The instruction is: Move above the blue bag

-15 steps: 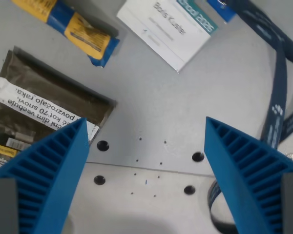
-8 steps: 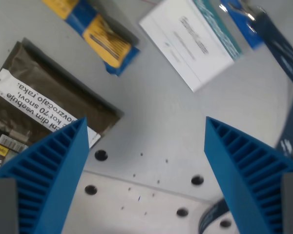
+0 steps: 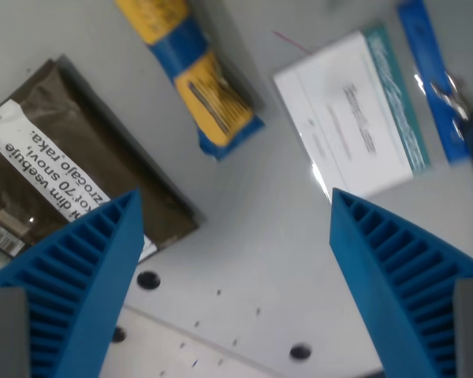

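Observation:
The blue and yellow bag (image 3: 195, 83) lies on the grey table in the upper middle of the wrist view, slanting from the top edge down to the right. My gripper (image 3: 232, 236) is open, with its two blue ribbed fingers (image 3: 79, 276) spread wide at the bottom corners. It holds nothing. The bag lies beyond the fingertips, toward the top of the view and slightly to the wrist view's left of the gap.
A dark brown packet with a white printed label (image 3: 59, 177) lies at the wrist view's left, partly behind the left finger. A white badge card (image 3: 355, 130) with a blue lanyard (image 3: 433, 79) lies at the upper right. Bolt holes (image 3: 148, 279) dot the table.
The camera has moved and turned: the whole scene has shifted down and to the right in view, bringing the blue and yellow bag nearer the centre. The gripper stays open.

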